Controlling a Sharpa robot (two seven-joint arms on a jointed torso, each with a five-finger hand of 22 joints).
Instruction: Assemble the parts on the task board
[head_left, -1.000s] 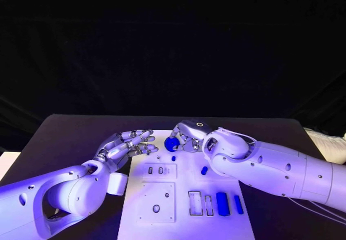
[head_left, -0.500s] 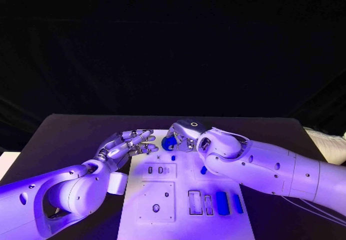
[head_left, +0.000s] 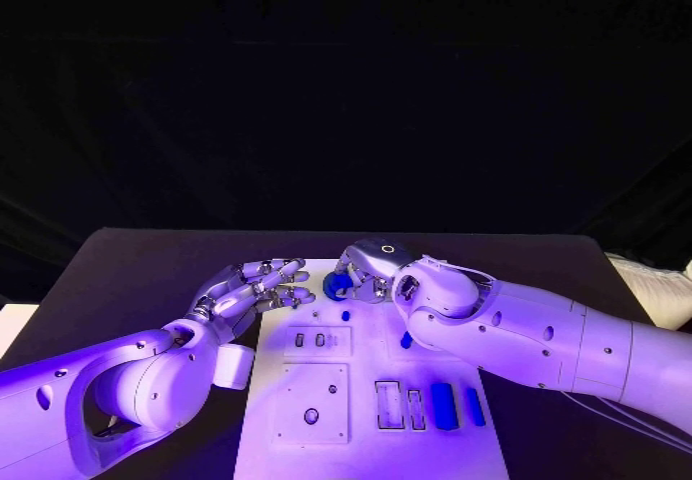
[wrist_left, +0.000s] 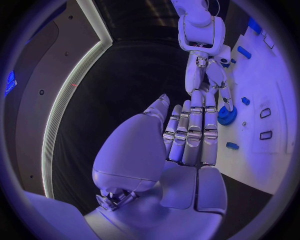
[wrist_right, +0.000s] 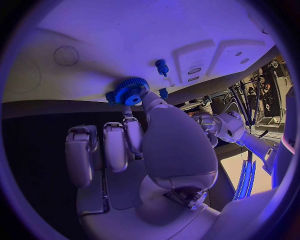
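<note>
Violet-blue light floods the scene; upper half of head view is near black. Task board (head_left: 378, 440) glows bright w/ mild glare at lower centre. Wrist views: fisheye, edges bent, rims dark.

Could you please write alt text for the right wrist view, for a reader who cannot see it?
The right hand touches a blue gear at the edge of the white task board with its fingertips. A small blue peg stands on the board just beyond the gear, and the left hand hovers nearby.
</note>
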